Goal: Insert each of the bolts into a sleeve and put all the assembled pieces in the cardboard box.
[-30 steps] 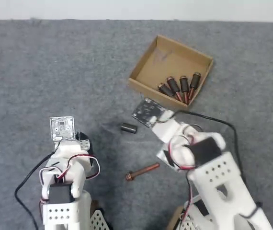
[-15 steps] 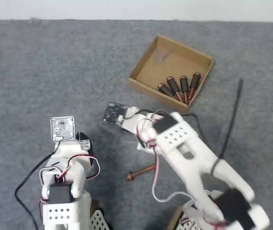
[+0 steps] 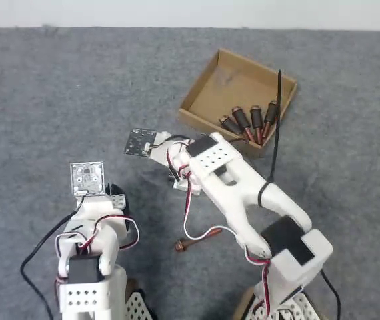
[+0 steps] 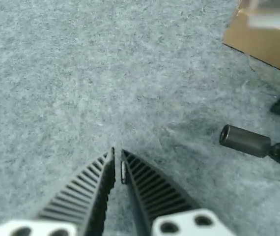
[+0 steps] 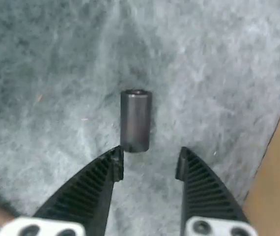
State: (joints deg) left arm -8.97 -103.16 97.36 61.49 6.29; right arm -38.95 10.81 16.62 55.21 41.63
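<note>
Weight should be no trouble with the short dark cylindrical metal sleeve (image 5: pixel 136 120): I judge it small, light and fully stiff, so it will not bend or crush. Its smooth round wall may be slippery, though, and because it lies on its side it can roll away if one pad pushes before the other. I think the best hold is across the round body near the middle, leaving the open end free for the bolt. It looks matt black, like a plain tube, with the bore showing at the end turned away from me. It rests on the grey carpet (image 3: pixel 77 87), a little to the near left of the brown cardboard box (image 3: pixel 210 127), where four assembled pieces (image 3: pixel 250 120) already lie side by side. My right gripper (image 5: pixel 150 157) has its jaws spread, one on each side of the sleeve's closer end. One tip is very close to it, and I cannot tell if it touches. My left gripper (image 4: pixel 118 160) is pressed together on nothing and hangs over bare carpet, well apart from the sleeve. The long copper-coloured bolt (image 3: pixel 182 245) lies nearer, beside the base of my right arm.
</note>
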